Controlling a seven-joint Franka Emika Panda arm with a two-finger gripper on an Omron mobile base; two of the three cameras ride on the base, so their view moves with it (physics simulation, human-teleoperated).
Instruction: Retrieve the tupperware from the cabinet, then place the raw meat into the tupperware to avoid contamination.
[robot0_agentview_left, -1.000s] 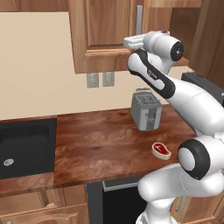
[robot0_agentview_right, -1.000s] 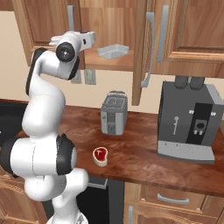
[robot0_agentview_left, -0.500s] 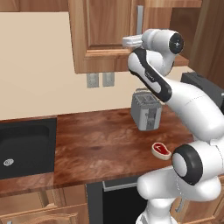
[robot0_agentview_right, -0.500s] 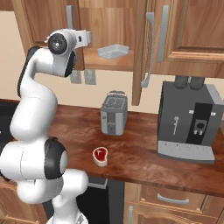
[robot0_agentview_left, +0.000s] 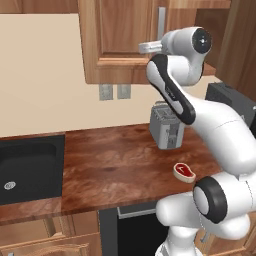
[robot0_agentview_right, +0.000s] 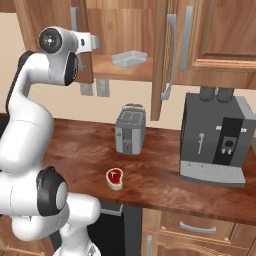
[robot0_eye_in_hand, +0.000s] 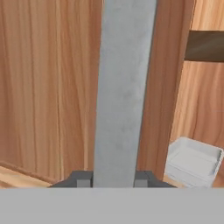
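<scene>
Up high, the tool (robot0_eye_in_hand: 113, 178) is clamped narrowly around the cabinet's grey bar handle (robot0_eye_in_hand: 124, 87).

Pale tupperware (robot0_agentview_right: 129, 58) on cabinet (robot0_agentview_right: 210, 40) shelf; raw meat (robot0_agentview_right: 114, 177) on counter.

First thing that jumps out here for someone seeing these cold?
The white arm reaching high, its gripper closed around the grey bar handle of the left cabinet door. Past the door edge, the tupperware sits on the cabinet shelf. Below on the counter, the raw meat lies before the toaster.
</scene>
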